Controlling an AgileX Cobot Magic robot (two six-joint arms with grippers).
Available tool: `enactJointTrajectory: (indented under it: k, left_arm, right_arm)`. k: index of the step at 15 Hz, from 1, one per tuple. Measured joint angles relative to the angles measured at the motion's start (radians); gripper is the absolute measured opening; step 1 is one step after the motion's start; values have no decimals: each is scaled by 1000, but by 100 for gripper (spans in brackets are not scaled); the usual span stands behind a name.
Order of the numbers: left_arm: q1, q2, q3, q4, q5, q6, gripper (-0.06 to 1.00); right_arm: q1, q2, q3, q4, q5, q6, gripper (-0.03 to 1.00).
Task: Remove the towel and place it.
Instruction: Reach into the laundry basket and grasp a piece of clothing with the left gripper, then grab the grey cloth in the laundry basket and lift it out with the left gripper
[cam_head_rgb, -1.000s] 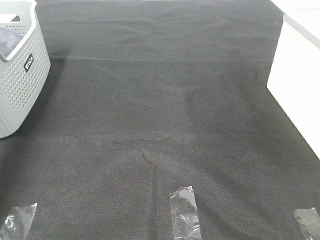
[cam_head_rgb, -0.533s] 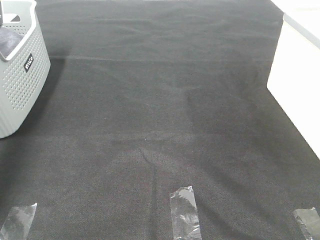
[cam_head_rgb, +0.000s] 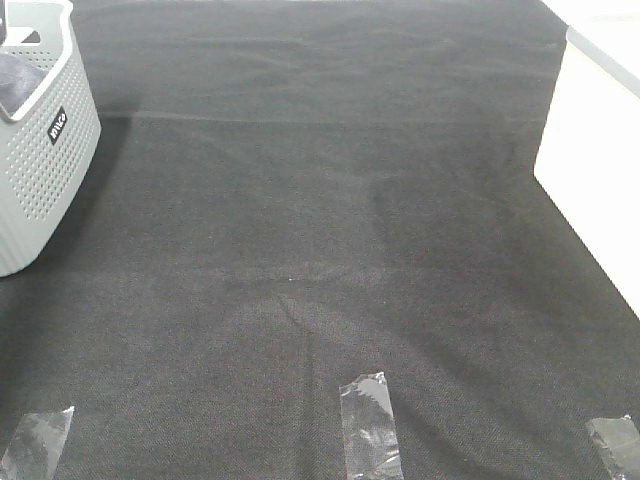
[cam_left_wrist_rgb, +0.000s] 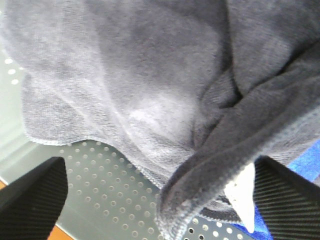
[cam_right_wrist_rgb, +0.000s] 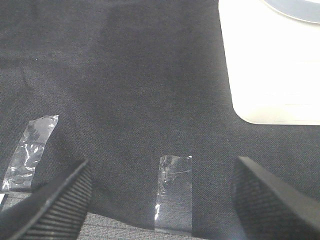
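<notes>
The grey-lavender plush towel (cam_left_wrist_rgb: 135, 90) lies crumpled in the pale perforated basket (cam_left_wrist_rgb: 100, 190) and fills most of the left wrist view. My left gripper (cam_left_wrist_rgb: 160, 205) hangs open just above it. One dark finger (cam_left_wrist_rgb: 35, 200) stands on each side of a rolled, hemmed fold (cam_left_wrist_rgb: 210, 170), and nothing is gripped. From the high camera only a corner of the towel (cam_head_rgb: 12, 80) shows inside the basket (cam_head_rgb: 45, 150) at the far left. My right gripper (cam_right_wrist_rgb: 160, 200) is open and empty above the black cloth (cam_right_wrist_rgb: 125, 75).
The black cloth (cam_head_rgb: 320, 220) covers the table. Three clear tape strips (cam_head_rgb: 370, 425) lie along its near edge. A white box (cam_head_rgb: 595, 150) stands at the right edge. A white tag (cam_left_wrist_rgb: 240, 195) and something blue (cam_left_wrist_rgb: 305, 165) show beside the towel.
A small dark shape has come into view at the top left corner above the basket. Towel, basket and right gripper have not moved.
</notes>
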Motion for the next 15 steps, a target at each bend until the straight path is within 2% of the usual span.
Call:
enactJointTrajectory:
  k: [4,8,12,13,15]
  left_arm:
    - [4,1,0,-30,-15,10,93]
    - [44,1,0,-107,-19,12,91]
    - [48,1,0,-131,-15,45,90]
    - [48,1,0,-131,-12,45,87]
    - [48,1,0,-143,6,46,75]
  right_arm:
    - [0,0,0,0,0,0,76]
    - [0,0,0,3,0,0,76]
    - [0,0,0,11,0,0,76]
    - [0,0,0,11,0,0,76]
    - [0,0,0,11,0,0,76]
